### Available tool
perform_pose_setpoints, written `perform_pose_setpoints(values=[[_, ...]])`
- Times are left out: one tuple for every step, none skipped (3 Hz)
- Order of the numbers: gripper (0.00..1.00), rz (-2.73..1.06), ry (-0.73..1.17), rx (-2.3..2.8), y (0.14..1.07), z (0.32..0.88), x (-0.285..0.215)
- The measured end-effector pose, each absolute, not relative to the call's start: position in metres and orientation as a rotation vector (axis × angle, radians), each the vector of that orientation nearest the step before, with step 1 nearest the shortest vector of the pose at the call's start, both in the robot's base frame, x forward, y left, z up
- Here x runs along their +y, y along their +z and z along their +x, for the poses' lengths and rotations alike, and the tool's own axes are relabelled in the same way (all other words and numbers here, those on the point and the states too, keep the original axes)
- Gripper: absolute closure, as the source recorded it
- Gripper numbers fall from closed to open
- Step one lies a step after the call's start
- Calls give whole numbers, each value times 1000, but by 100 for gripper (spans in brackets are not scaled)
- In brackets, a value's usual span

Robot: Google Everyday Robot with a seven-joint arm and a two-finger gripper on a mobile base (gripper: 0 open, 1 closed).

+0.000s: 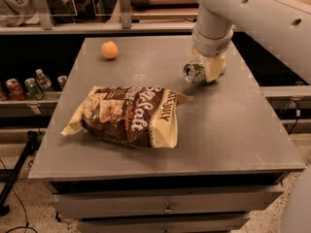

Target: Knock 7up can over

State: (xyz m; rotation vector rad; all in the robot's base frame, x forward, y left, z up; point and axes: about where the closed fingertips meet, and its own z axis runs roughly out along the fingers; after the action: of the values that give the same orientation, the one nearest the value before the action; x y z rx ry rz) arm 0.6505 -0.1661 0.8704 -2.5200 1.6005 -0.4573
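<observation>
Brown-and-cream chip bag (pixel 129 115) flat on grey table (pixel 233 130); orange (pixel 110 49) behind bag, well apart; red can (pixel 14 89) and small bottles (pixel 43 79) on shelf left of bag.

You see the can (pixel 194 72) over the far right part of the table (pixel 233 130), tipped on its side so its shiny round metal top faces you and a little left. That end, part of the green-and-silver body and a bit of the other end show. The gripper (pixel 210 68) sits right against it, covering the rest. You cannot tell whether the can rests on the table.
</observation>
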Motion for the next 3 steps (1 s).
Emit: perform_pose_setpoints(values=[[35, -2533, -448, 1609, 868, 650, -165], [12, -2538, -440, 1618, 867, 650, -165], [0, -2536, -436, 1629, 866, 650, -166]])
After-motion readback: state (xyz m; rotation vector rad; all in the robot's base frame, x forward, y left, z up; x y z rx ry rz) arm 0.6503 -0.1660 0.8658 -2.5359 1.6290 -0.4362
